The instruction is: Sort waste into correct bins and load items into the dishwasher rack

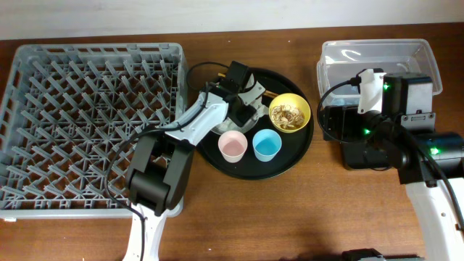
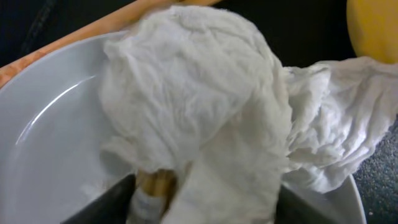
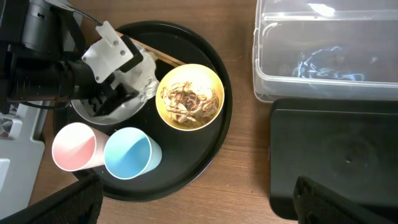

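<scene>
My left gripper (image 2: 205,186) is low over the pale plate (image 2: 50,137) on the round black tray. Its fingers are open on either side of a crumpled white napkin (image 2: 193,99), with a small brown piece beside the left finger. From the right wrist view the napkin (image 3: 146,78) lies on the plate (image 3: 124,111), with chopsticks (image 3: 165,58) behind it. The yellow bowl (image 1: 290,112) holds brown scraps. The pink cup (image 1: 233,146) and blue cup (image 1: 266,145) stand in front. My right gripper (image 3: 199,199) is open and empty, high over the table. The dishwasher rack (image 1: 87,109) is at the left.
The round black tray (image 1: 290,156) sits at the table's middle. The clear tub (image 1: 377,54) is at the back right, and the shallow black tray (image 3: 336,162) lies in front of it, partly under my right arm. The left arm's base stands in front of the rack.
</scene>
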Motion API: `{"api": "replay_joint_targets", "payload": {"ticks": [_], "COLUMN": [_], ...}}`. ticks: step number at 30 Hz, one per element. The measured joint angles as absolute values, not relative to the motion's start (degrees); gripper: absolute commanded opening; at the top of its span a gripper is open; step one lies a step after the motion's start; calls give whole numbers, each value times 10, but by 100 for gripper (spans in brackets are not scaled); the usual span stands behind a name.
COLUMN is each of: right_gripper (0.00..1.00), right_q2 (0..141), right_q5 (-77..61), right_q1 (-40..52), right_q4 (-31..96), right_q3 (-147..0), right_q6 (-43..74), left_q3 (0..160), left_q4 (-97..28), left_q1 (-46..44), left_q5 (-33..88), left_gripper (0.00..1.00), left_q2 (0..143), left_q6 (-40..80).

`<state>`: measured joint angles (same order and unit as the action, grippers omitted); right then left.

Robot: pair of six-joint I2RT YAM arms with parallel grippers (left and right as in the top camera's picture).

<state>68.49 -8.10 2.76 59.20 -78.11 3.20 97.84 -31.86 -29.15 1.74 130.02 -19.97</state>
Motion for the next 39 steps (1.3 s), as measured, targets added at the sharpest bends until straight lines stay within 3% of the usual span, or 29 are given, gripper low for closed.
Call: {"api": "replay_joint_targets", "payload": {"ticks": [1,5,11,15,20,28,32,39], "right_gripper": [98,98,98,98,98,98,99,100], "right_q2": [685,685,685,685,681,539,581,731], "right_q5": [-81,-81,-81,-81,-83,-85,-125,-218], "right_q1": [28,28,28,28,23,-148,-151,-119], "right_q4": [592,592,593,592,594,635,652,632], "right_q3": [-781,-781,-781,-781,-781,-793,-794,-794], "right_q6": [32,32,32,32,44,93,93,91], "left_q3": [978,1001,1214,1242,1242,1242,1244,1224], "left_q4": [-319,-351,-514,-562,-535,-451,-517,-539], "left_q1": [-291,-291,-265,-249,-251,-298,-321,-227], "left_q5": [17,15,15,20,82,170,121,32], "left_gripper": [0,0,0,0,0,0,0,0], "left_q2": [1301,1306,1310,1307,1307,1307,1307,1307], "left_q6": [-200,-195,-142,-132,-128,-126,-62,69]}}
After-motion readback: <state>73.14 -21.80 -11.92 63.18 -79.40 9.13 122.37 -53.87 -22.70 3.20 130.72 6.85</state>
